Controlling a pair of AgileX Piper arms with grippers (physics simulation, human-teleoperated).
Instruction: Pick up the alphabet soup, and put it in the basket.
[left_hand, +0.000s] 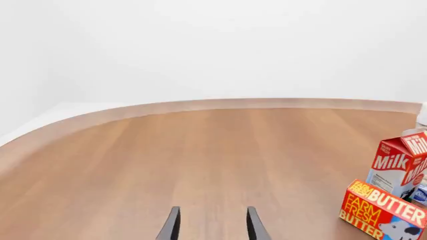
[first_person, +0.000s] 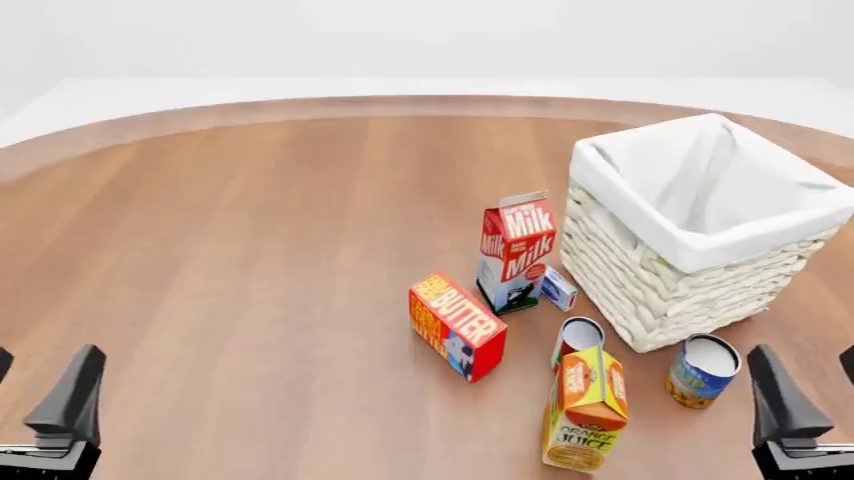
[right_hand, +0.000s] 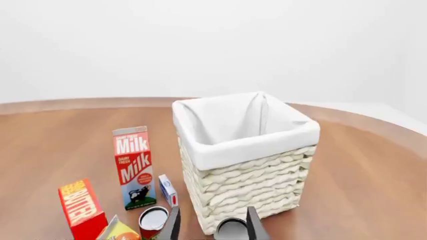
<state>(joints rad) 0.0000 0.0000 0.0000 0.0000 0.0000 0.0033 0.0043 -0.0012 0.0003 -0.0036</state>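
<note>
White wicker with a cloth liner folded over its rim, the basket (first_person: 694, 240) stands upright on the right half of the brown wooden surface (first_person: 240, 270). The alphabet soup (first_person: 702, 370), blue-labelled with a yellow band and pale top, stands on the surface just in front of the basket's near corner, close to the right gripper (first_person: 801, 420). A red-labelled can (first_person: 578, 340) sits to its left, with an orange juice carton (first_person: 587, 408) in front of that. A milk carton (first_person: 517, 250) stands upright left of the basket, a small blue-and-white box (first_person: 558, 288) between them, and a butter box (first_person: 458, 325) lies nearer the arms. The right gripper's jaws are apart and empty, hovering near the soup can. The left gripper (left_hand: 212, 227) is well away at the left, jaws spread, holding nothing.
</note>
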